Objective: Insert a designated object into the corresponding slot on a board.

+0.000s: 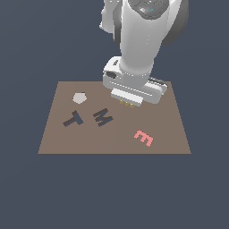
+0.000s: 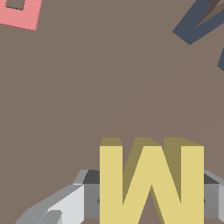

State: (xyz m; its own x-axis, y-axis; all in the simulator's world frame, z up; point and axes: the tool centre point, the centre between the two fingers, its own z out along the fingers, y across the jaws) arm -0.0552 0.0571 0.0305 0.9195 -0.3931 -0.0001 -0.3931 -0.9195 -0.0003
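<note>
Fingers (image 2: 151, 203) clamped on yellow M (image 2: 151, 183), above board (image 2: 87, 87)

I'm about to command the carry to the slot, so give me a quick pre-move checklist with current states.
1. Yellow M sits between the claw fingers: ok.
2. Grip firmly closed on it: ok.
3. M lifted off the board: cannot tell.
4. M-shaped slot unobstructed: ok.
5. Pink E away from the slot: ok.
6. M's rotation matches the slot: cannot tell.
</note>
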